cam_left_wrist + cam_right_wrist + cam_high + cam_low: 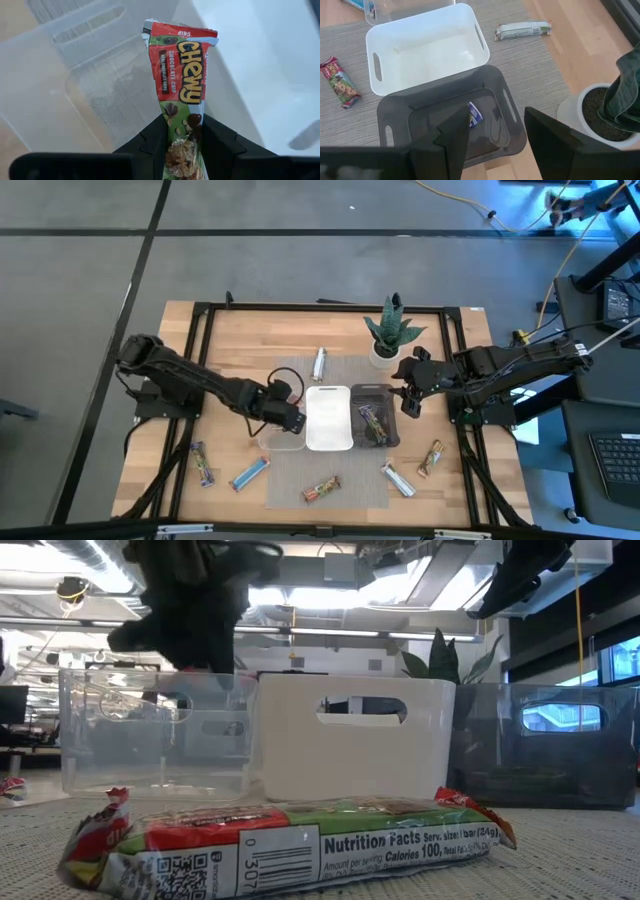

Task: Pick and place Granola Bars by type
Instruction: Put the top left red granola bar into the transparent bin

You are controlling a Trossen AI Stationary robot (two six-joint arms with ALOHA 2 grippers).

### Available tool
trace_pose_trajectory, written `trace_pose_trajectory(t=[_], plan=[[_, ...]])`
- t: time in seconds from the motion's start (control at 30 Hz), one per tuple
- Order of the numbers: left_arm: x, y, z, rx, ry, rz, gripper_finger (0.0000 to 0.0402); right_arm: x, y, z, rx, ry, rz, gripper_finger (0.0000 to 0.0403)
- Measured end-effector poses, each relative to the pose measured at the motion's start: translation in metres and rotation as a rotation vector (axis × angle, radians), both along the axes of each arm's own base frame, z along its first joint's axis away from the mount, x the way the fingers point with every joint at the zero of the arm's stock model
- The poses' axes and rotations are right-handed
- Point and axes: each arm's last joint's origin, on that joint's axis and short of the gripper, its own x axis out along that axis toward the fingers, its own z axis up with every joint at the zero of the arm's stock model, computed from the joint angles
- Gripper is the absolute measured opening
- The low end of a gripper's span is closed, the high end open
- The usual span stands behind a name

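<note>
Your left gripper [182,137] is clamped on a red and green Chewy bar [181,90] above the clear bin [281,438] (leftmost of the three), while your right gripper [492,132] hangs open over the dark grey bin [515,125], other bars [321,489] lying scattered around the table [230,340].

Hidden or cut off:
- Red-and-green foil Chewy granola bar [182,95]: lower end lost between the left hand's [182,150] dark fingers in the left wrist view
- Blue-wrapped bar [474,114] in the dark grey translucent bin [512,120]: mostly covered by the right hand's finger
- Potted green plant [615,107]: cropped by the right wrist picture's edge
- Wrappers in the high view: print too small to read
</note>
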Motion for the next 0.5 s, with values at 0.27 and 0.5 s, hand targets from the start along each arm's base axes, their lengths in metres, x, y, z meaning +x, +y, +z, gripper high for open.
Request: trace_pose_trajectory(t=[0.27, 0.5], plan=[[0.006, -0.002, -0.018, -0.02, 0.07, -0.01, 0.0095, 0.0, 0.0, 0.0, -0.001, 0.003, 0.0, 0.0191], [0.007, -0.003, -0.021, -0.033, 0.083, -0.016, 0.0095, 0.0, 0.0, 0.0, -0.002, 0.003, 0.002, 0.0191]])
